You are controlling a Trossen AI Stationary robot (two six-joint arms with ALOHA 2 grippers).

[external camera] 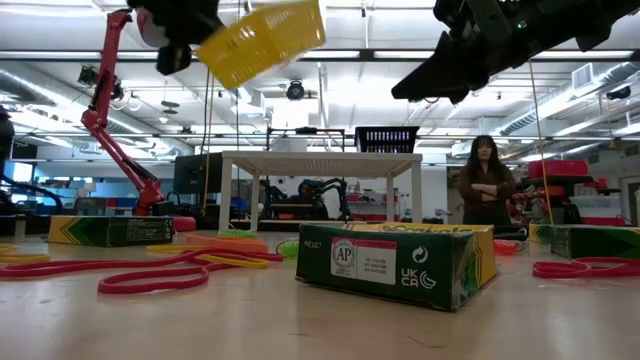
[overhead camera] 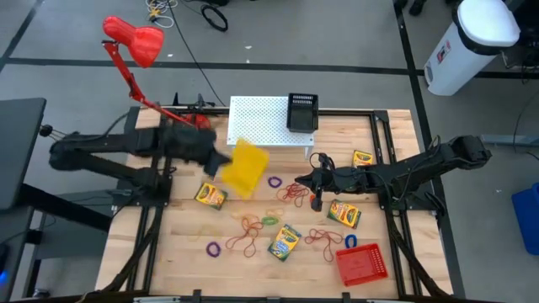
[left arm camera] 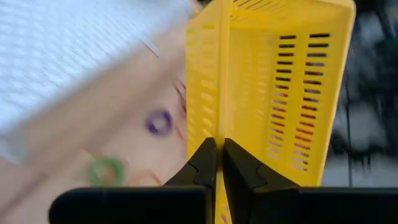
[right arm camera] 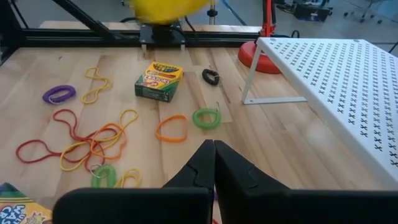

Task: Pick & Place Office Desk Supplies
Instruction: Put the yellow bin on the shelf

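Left tool (left arm camera: 216, 163) is holding a yellow slotted basket (overhead camera: 245, 167) up off the counter (overhead camera: 177, 244), fingers pinched tight on the basket's wall, basket tilting in the air in front of the white perforated rack (overhead camera: 268, 120). In the low view the basket is hanging high near the top, well above everything.

Right tool (right arm camera: 214, 163) is hovering over the middle of the counter with its fingers pressed together and nothing between them, sitting just beside a tangle of red and orange rubber bands (overhead camera: 294, 194).

Crayon boxes are lying flat on the counter: one (overhead camera: 210, 196) just below the lifted basket, one (overhead camera: 285, 241) toward the front centre, one (overhead camera: 344, 214) under the right arm, one (overhead camera: 363, 157) near the rack's right end. Loose bands are scattered between them: a purple one (overhead camera: 274, 181), a green one (overhead camera: 269, 220), another purple one (overhead camera: 213, 249) at front left, more red loops (overhead camera: 244, 242) in front.

A red slotted basket (overhead camera: 361, 263) is resting at the front right of the counter. A black basket (overhead camera: 302, 112) is sitting on the rack's right end. A red desk lamp (overhead camera: 133, 40) is leaning out past the back left corner. A person (external camera: 484, 181) is standing in the room beyond, arms folded.
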